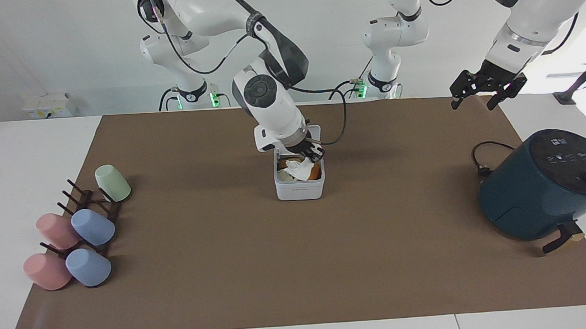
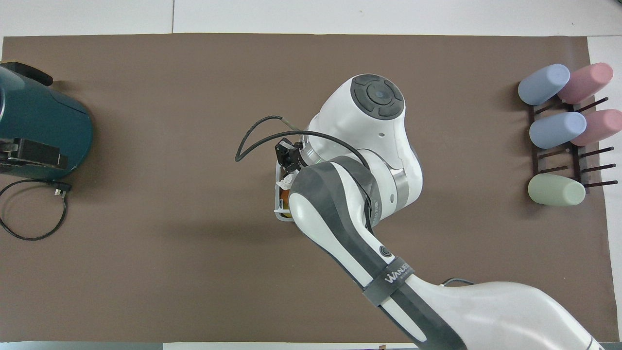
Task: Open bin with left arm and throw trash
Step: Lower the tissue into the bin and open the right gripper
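While the bin (image 1: 299, 183) stands mid-table with its lid up, the right gripper (image 1: 310, 154) hangs just above it. Directly under the gripper, the tissue (image 1: 297, 171) lies in the bin; I cannot tell this gripper's opening. The left gripper (image 1: 484, 92), spread and empty, waits over the table edge above the appliance (image 1: 545, 184).

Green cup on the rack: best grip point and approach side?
Judging by its pose, grip the green cup across its round wall near the closed end, coming from above. It hangs tilted on a peg of the rack, closed end up toward the table's side edge, with no cup close beside it. The jaws should span the wall, then draw it off along the peg.
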You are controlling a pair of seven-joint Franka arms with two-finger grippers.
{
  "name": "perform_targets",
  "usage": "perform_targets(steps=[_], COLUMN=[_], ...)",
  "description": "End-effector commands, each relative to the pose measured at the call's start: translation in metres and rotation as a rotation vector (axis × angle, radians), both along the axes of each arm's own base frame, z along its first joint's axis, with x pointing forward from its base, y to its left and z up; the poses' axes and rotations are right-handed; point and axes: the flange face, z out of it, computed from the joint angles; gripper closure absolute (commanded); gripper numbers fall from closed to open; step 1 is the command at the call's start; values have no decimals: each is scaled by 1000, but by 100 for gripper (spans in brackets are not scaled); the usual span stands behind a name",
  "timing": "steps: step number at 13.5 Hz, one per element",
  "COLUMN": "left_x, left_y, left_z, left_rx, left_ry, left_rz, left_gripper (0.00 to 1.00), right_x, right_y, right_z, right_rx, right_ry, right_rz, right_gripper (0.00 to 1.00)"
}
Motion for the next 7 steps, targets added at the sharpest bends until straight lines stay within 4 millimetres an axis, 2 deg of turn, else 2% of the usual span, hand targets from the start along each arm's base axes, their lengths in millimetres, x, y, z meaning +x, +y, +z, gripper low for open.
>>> perform_targets(steps=[1,4,6,7], left_x=[-7,-7,-7,-7], left_y=[1,3,4,4], left_z=[2,2,0,0], left_rx=[52,53,53,53], left_ry=[9,11,12,8], left_rz=[33,31,30,30], left_gripper=[0,0,0,0], right_x=[-3,7,14,19], right_y=[-6,-22,-43,-61], right_z=[7,21,34,42], right_rx=[23,24,-41,-102], right_ry=[-11,-57,-139,-200], right_rz=[-43,-51,35,129], right_gripper=[0,0,0,0])
